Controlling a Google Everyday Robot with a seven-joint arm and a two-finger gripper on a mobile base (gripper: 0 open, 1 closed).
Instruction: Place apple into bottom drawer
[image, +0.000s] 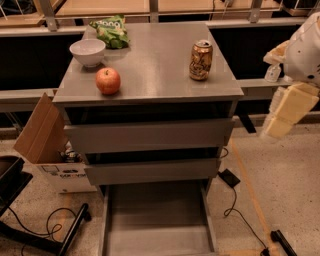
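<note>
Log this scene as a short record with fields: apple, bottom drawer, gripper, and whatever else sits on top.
apple: front left on cabinet top, near bowl
bottom drawer: pulled open, floor bare
gripper: right edge, beside cabinet, far from apple
bowl: white, back left
can: upright, right side of top
bag: green, behind bowl
</note>
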